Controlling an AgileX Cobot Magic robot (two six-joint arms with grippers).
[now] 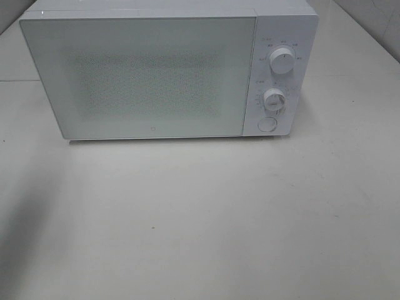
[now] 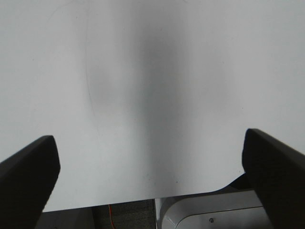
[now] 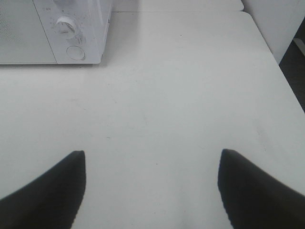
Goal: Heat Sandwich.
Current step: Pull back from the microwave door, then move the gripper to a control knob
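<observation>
A white microwave stands at the back of the white table, its door shut, with two round knobs and a round button on its right panel. The sandwich is out of view in every frame. My left gripper stands open over bare white table, with nothing between its dark fingers. My right gripper is also open and empty above the table, with the microwave's knob panel some way ahead of it. Neither gripper shows in the high view.
The table's right edge drops off beside a white wall panel. In the left wrist view the table's edge shows, with a grey robot base part and a dark floor beneath.
</observation>
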